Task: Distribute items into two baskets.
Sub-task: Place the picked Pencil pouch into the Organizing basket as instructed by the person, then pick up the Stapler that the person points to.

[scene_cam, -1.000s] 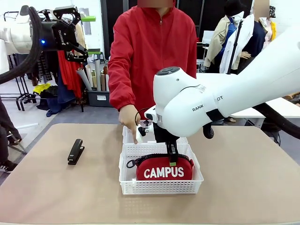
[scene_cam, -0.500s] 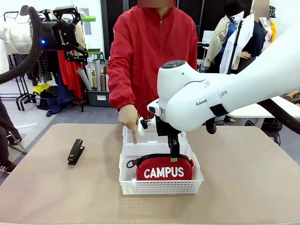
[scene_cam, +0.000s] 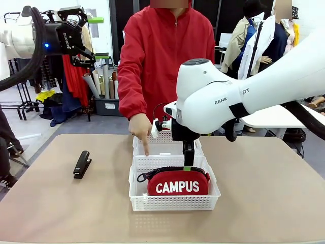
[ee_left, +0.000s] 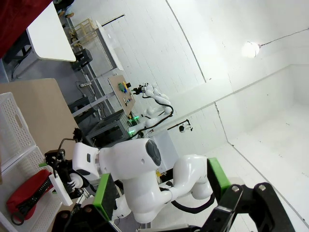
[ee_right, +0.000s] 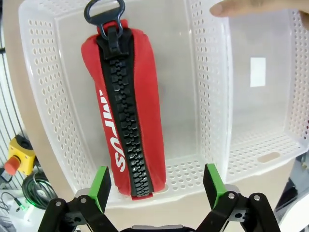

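The red "CAMPUS" pouch (scene_cam: 177,184) lies in the near white basket (scene_cam: 136,189), zipper up. My right gripper (scene_cam: 188,158) hangs open just above the pouch, touching nothing. In the right wrist view its green pads (ee_right: 101,186) stand wide apart over the pouch (ee_right: 125,111) and the basket's rim (ee_right: 48,96). A second basket (scene_cam: 167,148) stands right behind the first, and its floor (ee_right: 256,72) is bare. The black stapler (scene_cam: 82,163) lies on the table at the left. My left gripper (scene_cam: 85,35) is held high at the far left, open and holding nothing, with its pads (ee_left: 106,195) spread.
A person in a red jacket stands at the far side, one finger (scene_cam: 145,148) pointing down at the seam between the two baskets. The tan table (scene_cam: 264,203) has free room to the right and in front of the baskets.
My right gripper has let go of the pouch, opened wide and risen a little above it. The pouch stays in the near basket. Left arm and the person's hand are unmoved.
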Motion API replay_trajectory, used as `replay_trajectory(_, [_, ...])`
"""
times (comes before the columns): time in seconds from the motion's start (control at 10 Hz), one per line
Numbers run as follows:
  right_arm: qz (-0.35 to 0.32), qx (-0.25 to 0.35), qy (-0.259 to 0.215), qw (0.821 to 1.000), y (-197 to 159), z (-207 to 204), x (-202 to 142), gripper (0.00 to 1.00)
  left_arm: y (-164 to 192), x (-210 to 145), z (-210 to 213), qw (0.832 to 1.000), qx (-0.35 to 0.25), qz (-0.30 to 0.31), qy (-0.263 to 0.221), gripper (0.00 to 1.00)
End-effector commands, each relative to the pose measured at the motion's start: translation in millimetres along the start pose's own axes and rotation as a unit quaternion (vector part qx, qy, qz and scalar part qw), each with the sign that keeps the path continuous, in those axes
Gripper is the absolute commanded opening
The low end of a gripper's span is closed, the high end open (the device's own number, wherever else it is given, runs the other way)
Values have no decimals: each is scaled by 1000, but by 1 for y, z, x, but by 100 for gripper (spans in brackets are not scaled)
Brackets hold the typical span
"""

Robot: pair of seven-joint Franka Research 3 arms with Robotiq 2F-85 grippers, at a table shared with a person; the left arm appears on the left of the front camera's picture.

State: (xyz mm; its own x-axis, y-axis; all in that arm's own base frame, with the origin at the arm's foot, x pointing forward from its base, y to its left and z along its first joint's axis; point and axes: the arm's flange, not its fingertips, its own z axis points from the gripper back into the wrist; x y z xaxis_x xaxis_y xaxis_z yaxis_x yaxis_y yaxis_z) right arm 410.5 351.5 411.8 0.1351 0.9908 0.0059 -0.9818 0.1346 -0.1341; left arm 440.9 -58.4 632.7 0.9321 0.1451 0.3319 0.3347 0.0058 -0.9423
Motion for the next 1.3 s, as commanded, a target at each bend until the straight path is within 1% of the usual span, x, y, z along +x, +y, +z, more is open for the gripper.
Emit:
replay_trajectory(0.0, [-11, 8, -17, 1000, 1, 3, -14, 100, -1, -2, 1, 1000, -2, 0, -1, 100])
replay_trajectory(0.1, [0, 0, 0, 1000, 0, 0, 0, 100, -1, -2, 1, 1000, -2, 0, -1, 100])
replay_trajectory(0.8, [-4, 6, -3, 1000, 1, -1, 1, 100, -1, -2, 1, 1000, -2, 0, -1, 100])
replay_trajectory(0.9, [-41, 40, -39, 998, -13, 9, -10, 100, -1, -2, 1, 1000, -2, 0, -1, 100])
replay_trajectory(1.0, [-111, 49, -62, 991, -20, 19, -11, 100, -1, -2, 1, 1000, -2, 0, -1, 100])
replay_trajectory(1.1, [-162, 58, -63, 983, -32, 29, -24, 100, -1, -2, 1, 1000, -2, 0, -1, 100])
replay_trajectory(1.2, [-227, 90, -66, 967, -39, 40, -29, 100, -1, -2, 1, 1000, -2, 0, -1, 100])
